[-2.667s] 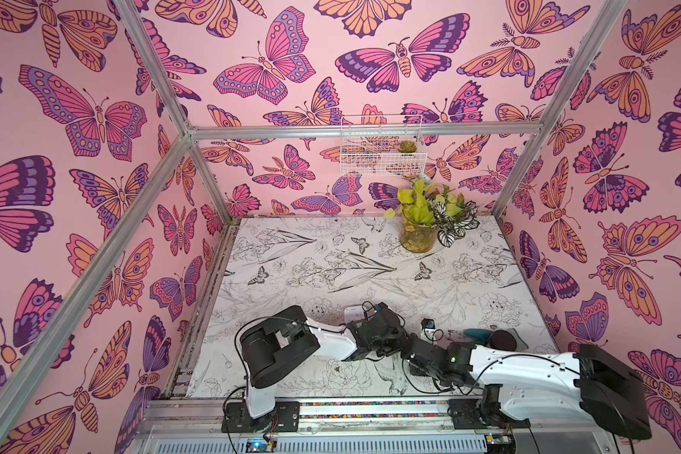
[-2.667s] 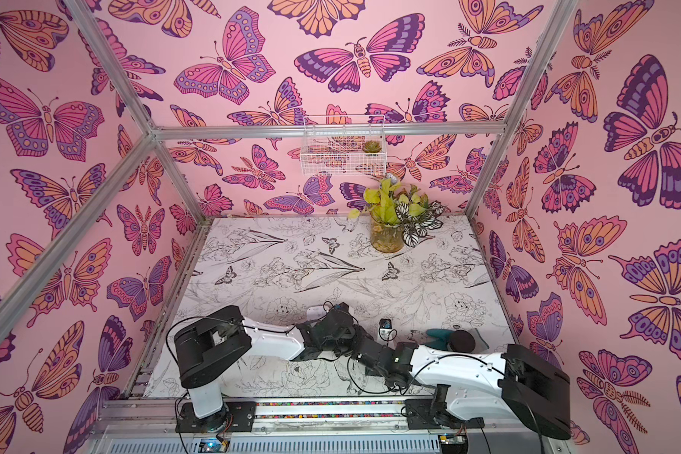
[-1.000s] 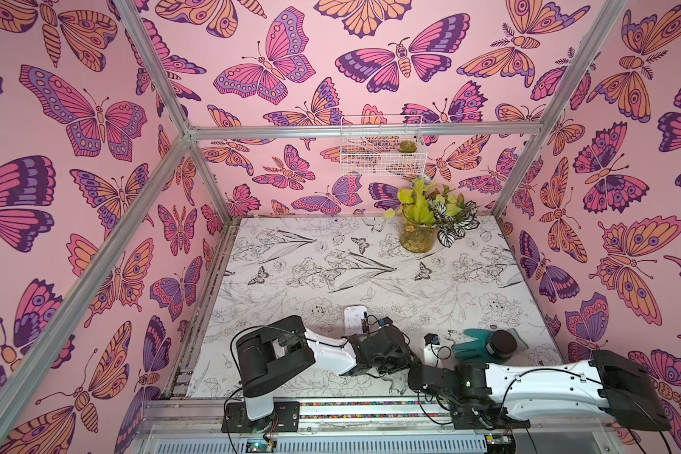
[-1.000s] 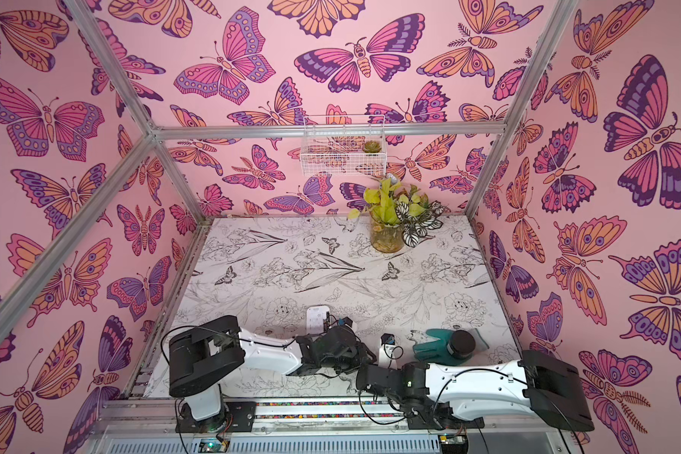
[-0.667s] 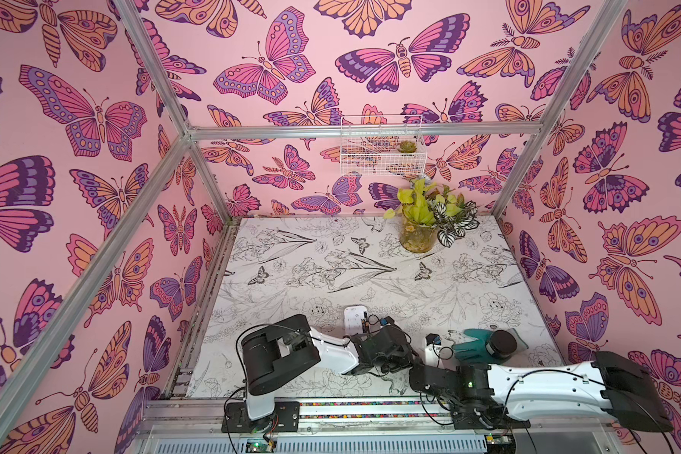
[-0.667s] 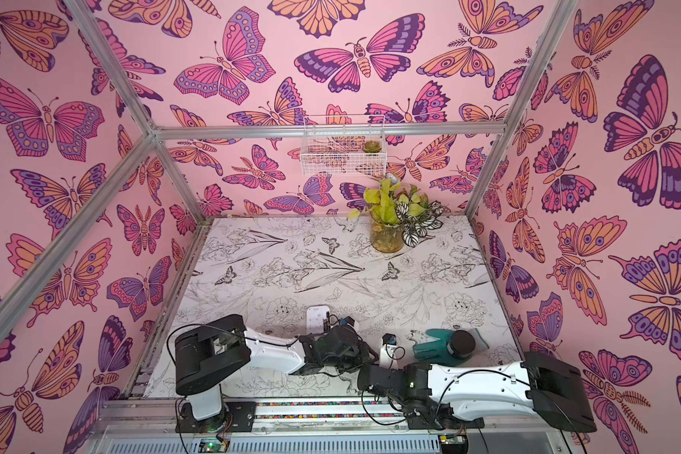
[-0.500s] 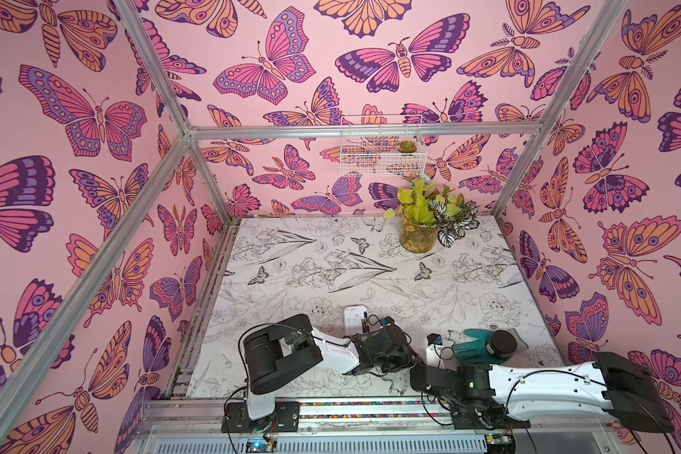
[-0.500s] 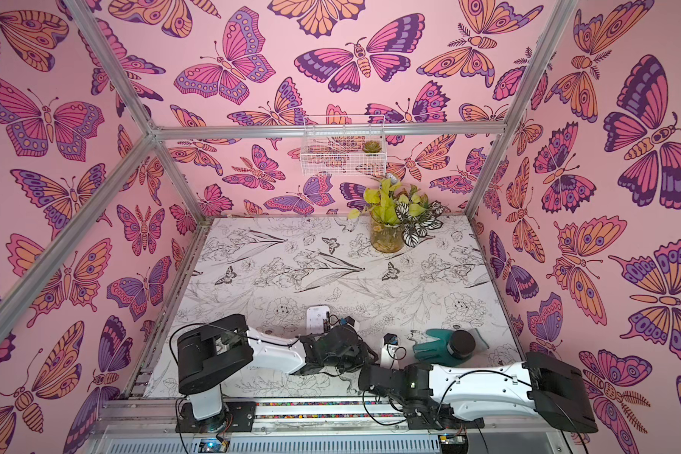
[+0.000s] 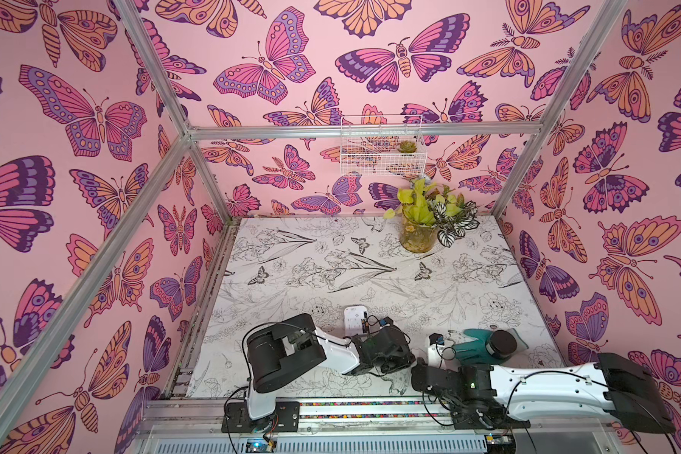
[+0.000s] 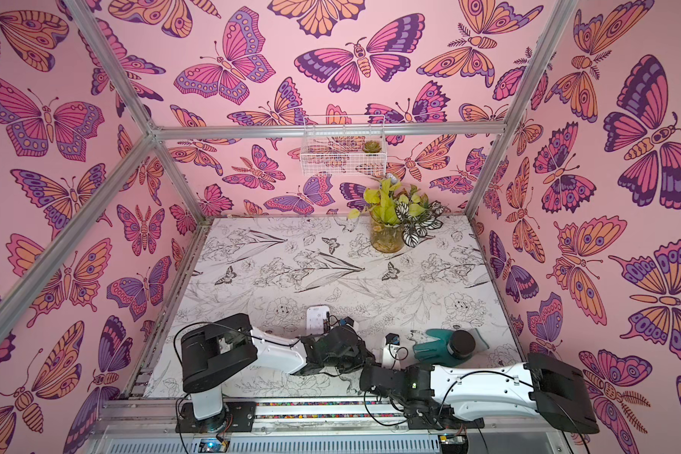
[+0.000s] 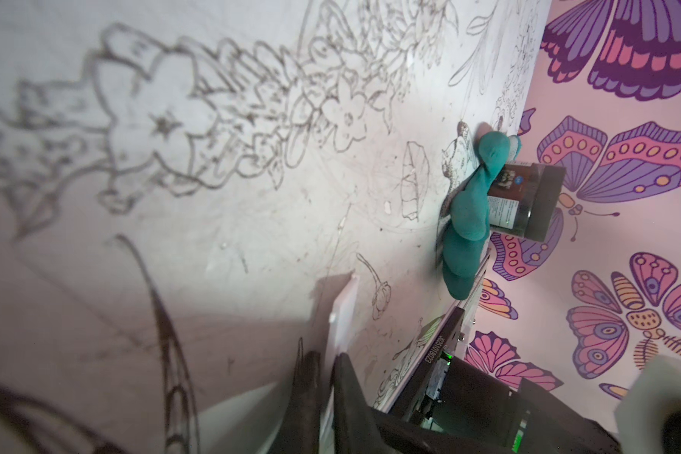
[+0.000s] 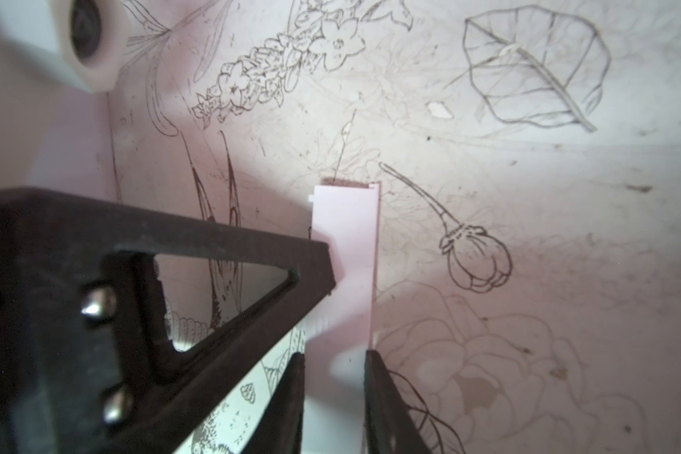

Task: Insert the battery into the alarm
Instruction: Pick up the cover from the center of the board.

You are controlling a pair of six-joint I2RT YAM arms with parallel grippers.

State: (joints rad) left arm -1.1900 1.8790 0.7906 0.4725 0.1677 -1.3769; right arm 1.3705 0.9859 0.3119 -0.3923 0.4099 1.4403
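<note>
The white alarm point(image 9: 355, 320) point(image 10: 317, 319) lies back-up on the patterned table, left of both wrists. I cannot make out the battery for certain. A thin white plate point(image 12: 346, 236), like a battery cover, is held above the table. My right gripper point(image 12: 334, 355) is opening around its near end. In the left wrist view the plate point(image 11: 345, 314) appears edge-on, and my left gripper point(image 11: 327, 357) is shut on its flat faces. One left finger point(image 12: 315, 267) presses the plate's side in the right wrist view. In both top views the arms hide the plate.
A teal glove point(image 9: 470, 346) point(image 11: 468, 220) lies at the front right with a dark jar point(image 9: 497, 343) point(image 11: 523, 200) standing on it. A potted plant point(image 9: 417, 232) stands at the back. A wire basket point(image 9: 382, 151) hangs on the rear wall. The rail point(image 9: 370, 407) runs along the front edge.
The left gripper has closed onto the white plate. Both arms have hardly moved in the last second; before that they drew back toward the front edge.
</note>
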